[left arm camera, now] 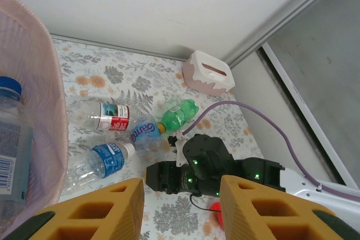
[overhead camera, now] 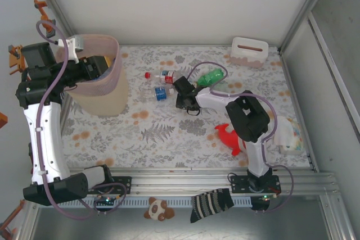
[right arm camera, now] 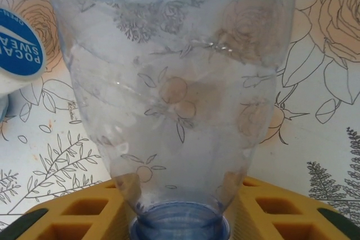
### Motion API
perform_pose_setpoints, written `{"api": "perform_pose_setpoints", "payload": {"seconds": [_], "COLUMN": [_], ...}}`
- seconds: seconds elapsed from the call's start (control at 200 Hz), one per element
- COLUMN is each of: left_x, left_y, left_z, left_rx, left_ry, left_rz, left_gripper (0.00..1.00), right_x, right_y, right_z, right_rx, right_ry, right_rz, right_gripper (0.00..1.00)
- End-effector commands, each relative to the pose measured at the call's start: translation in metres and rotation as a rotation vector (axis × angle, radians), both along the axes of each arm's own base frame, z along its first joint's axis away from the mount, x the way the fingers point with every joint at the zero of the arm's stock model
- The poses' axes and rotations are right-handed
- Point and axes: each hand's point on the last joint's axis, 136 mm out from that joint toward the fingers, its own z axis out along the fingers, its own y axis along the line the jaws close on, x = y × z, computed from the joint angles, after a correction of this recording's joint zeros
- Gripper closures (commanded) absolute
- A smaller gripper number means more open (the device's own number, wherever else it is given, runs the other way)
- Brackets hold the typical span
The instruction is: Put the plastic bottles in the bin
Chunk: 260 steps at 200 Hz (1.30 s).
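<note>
Grasp step: right gripper [right arm camera: 180,209] closing round clear bottle [right arm camera: 174,82] neck; left gripper [left arm camera: 181,209] parted, empty. Next: lift, carry to bin [overhead camera: 109,82].

Bin [overhead camera: 109,82], at 10 o'clock on the table: translucent pink plastic with a finely ribbed wall. Clear bottle [right arm camera: 169,99]: transparent plastic, glossy and smooth. Table cover [overhead camera: 169,139]: matt, floral print. Frame rails [overhead camera: 185,179], at 6 o'clock: bare metal, satin sheen. Shark toy [overhead camera: 230,137]: red plush.

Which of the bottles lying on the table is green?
The green bottle, lying nearest the white slotted box; the rest there are clear, with red or blue labels.
</note>
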Motion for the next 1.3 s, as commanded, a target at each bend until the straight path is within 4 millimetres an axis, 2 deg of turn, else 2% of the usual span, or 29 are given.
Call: {"api": "perform_pose_setpoints", "payload": {"seconds": [0.0, 0.115, 0.265, 0.531, 0.706, 0.836, 1.132, 1.297], "left_x": [-0.006, -0.007, -0.008, -0.007, -0.005, -0.004, -0.005, -0.005], "left_y": [-0.006, -0.007, -0.011, -0.028, -0.042, -0.059, -0.12, -0.152], "left_z": [0.009, 0.01, 0.014, 0.029, 0.04, 0.044, 0.034, 0.026], "left_rx": [-0.013, -0.015, -0.024, -0.07, -0.122, -0.154, -0.15, -0.14], "left_ry": [-0.031, -0.032, -0.042, -0.087, -0.128, -0.142, -0.162, -0.165], "left_rz": [-0.024, -0.027, -0.033, -0.068, -0.099, -0.13, -0.233, -0.257], "left_gripper": [0.6, 0.6, 0.57, 0.52, 0.46, 0.41, 0.31, 0.22], "right_x": [0.008, 0.006, 0.003, -0.017, -0.034, -0.047, -0.087, -0.108], "right_y": [-0.004, -0.007, -0.013, -0.031, -0.036, -0.032, -0.011, -0.004], "right_z": [0.002, 0.006, 0.021, 0.069, 0.117, 0.164, 0.272, 0.315], "right_rx": [-0.005, -0.008, -0.008, 0.017, 0.054, 0.113, 0.254, 0.332], "right_ry": [-0.021, -0.029, -0.055, -0.133, -0.247, -0.37, -0.663, -0.791], "right_rz": [-0.031, -0.034, -0.034, -0.009, 0.059, 0.155, 0.395, 0.461], "right_gripper": [0.61, 0.66, 0.69, 0.72, 0.73, 0.73, 0.74, 0.75]}}
